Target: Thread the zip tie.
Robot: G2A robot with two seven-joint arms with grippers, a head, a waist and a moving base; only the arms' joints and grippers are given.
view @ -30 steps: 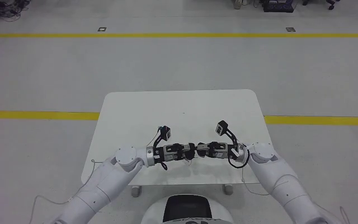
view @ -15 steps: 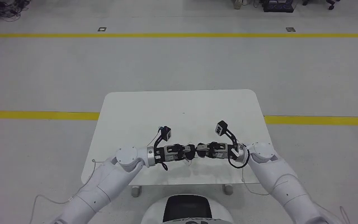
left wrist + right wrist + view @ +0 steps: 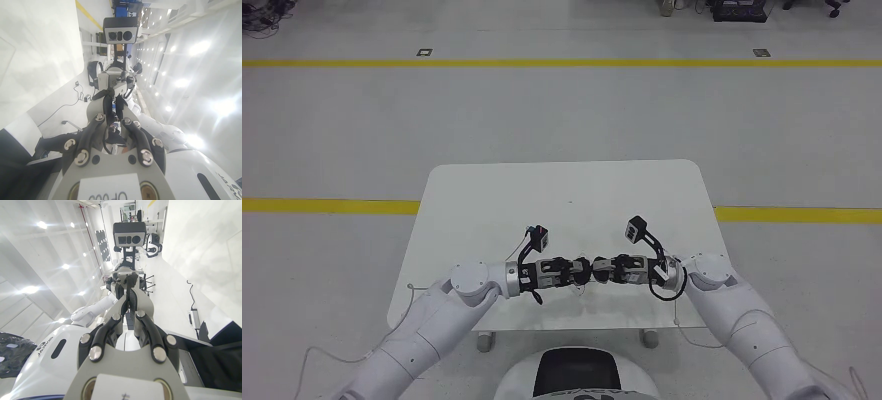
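Two grippers meet tip to tip above the table [image 3: 562,190], close to its near edge and about midway between its side edges. Against a second ago little differs: both wrists are almost where they were and the place where the fingertips meet looks unchanged. The left gripper [image 3: 579,270] has its fingers drawn narrow, with the thin black zip tie [image 3: 104,138] running between them and back toward the palm. The right gripper [image 3: 600,268] is pinched to a slim slit around a dark strip, seemingly the same tie. A broad stretch of tabletop lies between the grippers and the table's far edge. Both side edges are close beside or under the arms at their near ends.
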